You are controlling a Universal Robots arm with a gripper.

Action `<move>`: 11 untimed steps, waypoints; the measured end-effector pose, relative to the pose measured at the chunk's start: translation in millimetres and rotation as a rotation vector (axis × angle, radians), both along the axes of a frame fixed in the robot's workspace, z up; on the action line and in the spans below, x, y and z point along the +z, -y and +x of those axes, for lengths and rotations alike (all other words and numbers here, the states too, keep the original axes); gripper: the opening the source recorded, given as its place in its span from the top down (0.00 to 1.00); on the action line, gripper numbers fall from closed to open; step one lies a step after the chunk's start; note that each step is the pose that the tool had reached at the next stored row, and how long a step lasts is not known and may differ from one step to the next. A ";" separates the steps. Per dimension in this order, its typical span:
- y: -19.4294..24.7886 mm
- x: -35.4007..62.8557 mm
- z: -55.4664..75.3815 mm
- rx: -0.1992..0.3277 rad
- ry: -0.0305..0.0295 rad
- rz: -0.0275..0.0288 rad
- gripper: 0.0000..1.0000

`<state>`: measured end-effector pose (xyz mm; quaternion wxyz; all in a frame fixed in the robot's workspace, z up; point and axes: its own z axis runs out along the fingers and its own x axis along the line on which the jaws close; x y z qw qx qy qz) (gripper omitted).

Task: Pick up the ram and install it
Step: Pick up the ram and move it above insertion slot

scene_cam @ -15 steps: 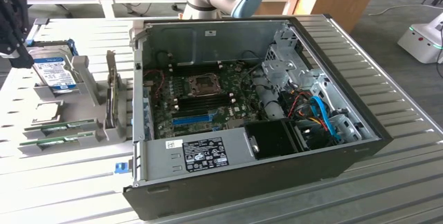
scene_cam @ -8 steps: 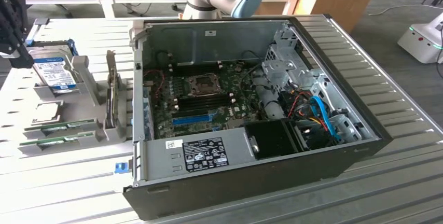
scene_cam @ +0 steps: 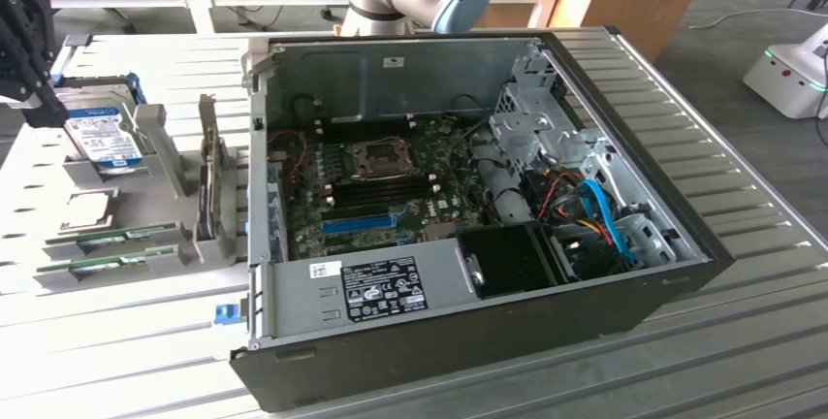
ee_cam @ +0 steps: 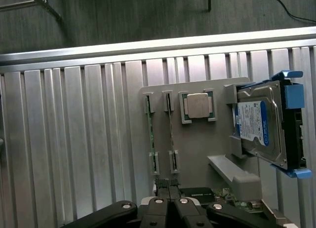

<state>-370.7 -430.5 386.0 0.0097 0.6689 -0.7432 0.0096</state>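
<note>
Our jaws are drawn together, tips all but touching, with nothing between them. They hang above the ribbed metal bench [ee_cam: 74, 149], over a grey parts holder [ee_cam: 197, 149]. The ram [ee_cam: 171, 132] stands on edge in that holder, its two ends seated in small brackets, roughly in line with the jaws. A second stick [ee_cam: 149, 134] stands just beside it. A processor [ee_cam: 198, 105] lies on its other side, and a hard drive [ee_cam: 261, 124] beyond that. The open computer case [scene_cam: 453, 341] sits apart, toward the exterior view's right.

We judge the ram light, stiff and thin, yet fragile, so its chips and contacts should not be squeezed hard. The best hold looks to be gently across its flat faces, mid-length, between the brackets.
</note>
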 end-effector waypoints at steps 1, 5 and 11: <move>0.0 -0.1 0.0 0.000 0.0002 0.0000 0.89; 0.0 -0.1 -0.1 0.009 0.0001 0.0000 0.89; 0.0 -0.1 -0.1 0.039 0.0000 0.0000 0.89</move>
